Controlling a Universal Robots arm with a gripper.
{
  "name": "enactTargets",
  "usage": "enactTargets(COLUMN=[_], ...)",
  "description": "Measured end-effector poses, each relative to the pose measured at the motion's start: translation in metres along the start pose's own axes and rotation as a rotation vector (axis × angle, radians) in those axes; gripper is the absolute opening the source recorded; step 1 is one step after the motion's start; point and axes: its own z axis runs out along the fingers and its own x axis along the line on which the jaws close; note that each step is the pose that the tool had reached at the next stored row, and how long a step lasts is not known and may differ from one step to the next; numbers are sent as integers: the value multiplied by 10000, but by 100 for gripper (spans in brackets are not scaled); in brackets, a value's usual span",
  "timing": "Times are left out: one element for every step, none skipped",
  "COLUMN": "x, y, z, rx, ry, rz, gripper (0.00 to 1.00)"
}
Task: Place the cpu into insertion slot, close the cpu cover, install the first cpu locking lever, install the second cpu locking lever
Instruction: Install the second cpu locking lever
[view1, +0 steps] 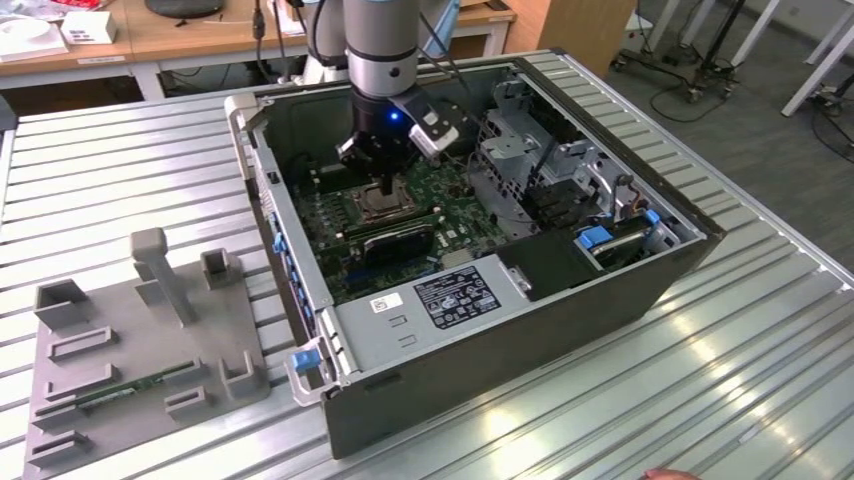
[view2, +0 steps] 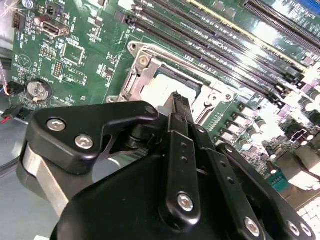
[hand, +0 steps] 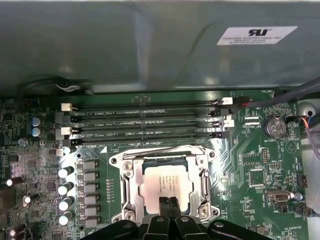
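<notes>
One open computer case (view1: 534, 300) holds the green motherboard (hand: 260, 150); on it, the insertion slot (hand: 131, 180) contains the cpu (hand: 165, 185) under the cpu cover (hand: 205, 172). The gripper (hand: 168, 202), fingertips pressed together, holds nothing just above the cpu's edge.

An open computer case (view1: 534, 330) lies on a slatted metal table (view1: 747, 380); a grey fixture tray (view1: 134, 350) sits beside it, holding a memory stick (view1: 127, 388)
</notes>
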Motion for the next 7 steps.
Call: enactTargets(x=[-1,-2,-2,-3,-4,-4,-4], y=[5,6,6,10,13,13,13], z=[0,0,0,1,1,1,1], rx=[-1,-1,-2,-2,-1,-1,-2], ry=[0,0,0,0,0,0,0], rz=[-2,-3,-4,-3,-3,-3,-3], gripper=[11,11,11,11,11,11,11])
